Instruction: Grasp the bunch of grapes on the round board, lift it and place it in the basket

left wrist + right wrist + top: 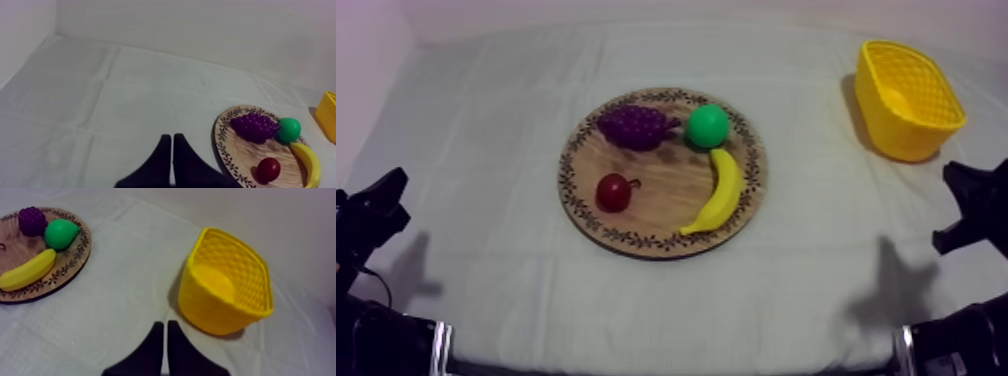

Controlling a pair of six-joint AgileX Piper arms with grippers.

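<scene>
- Purple bunch of grapes [636, 126] lies on the wooden board [666, 205] at its far edge, just beside the pear [708, 126].
- Banana [721, 192] and small red fruit [614, 192] lie on the board's nearer half.
- Yellow basket [911, 90] stands well apart from the board, on the right arm's side.
- Left gripper [172, 142], fingers pressed into a narrow wedge and holding nothing, is over the cloth [486, 150] beside the board.
- Right gripper [165, 328], likewise closed on nothing, is off the board, near the basket.

Purple grapes [634, 126] — yellow basket [892, 124].
</scene>
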